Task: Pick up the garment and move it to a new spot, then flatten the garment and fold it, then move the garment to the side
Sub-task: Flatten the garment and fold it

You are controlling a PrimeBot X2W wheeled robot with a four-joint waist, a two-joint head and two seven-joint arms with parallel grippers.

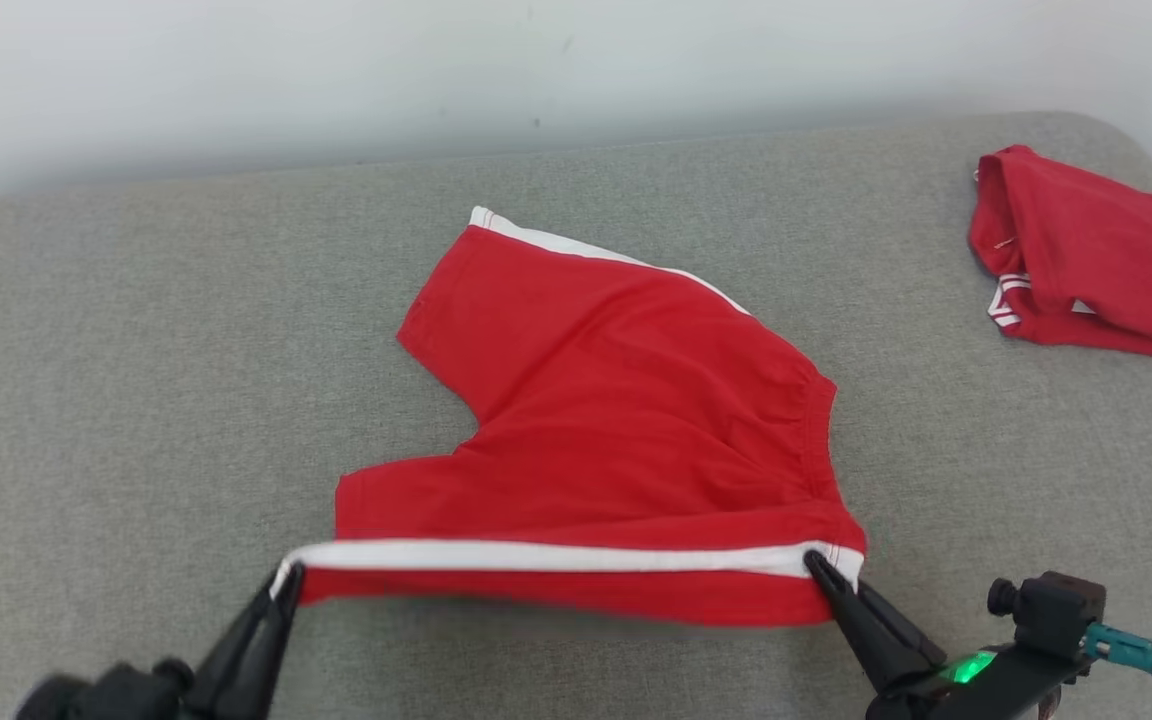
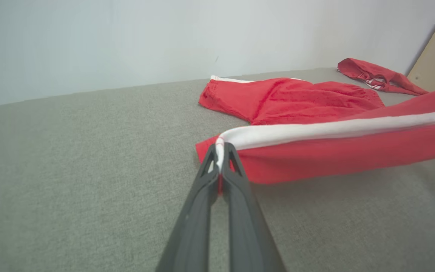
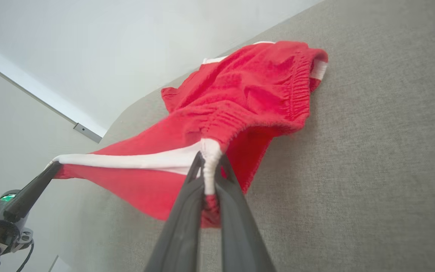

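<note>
Red knit shorts, with a white side stripe and gathered elastic waistband, lie centrally on the grey woven cushion, the near striped edge raised taut between the left gripper, clamped on the hem corner, and the right gripper, clamped on the waistband corner.

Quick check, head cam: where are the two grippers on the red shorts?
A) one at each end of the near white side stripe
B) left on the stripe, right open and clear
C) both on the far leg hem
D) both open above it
A: the left gripper and right gripper each have fingers shut on one end of the white stripe of the red shorts, with that edge stretched between them.
</note>
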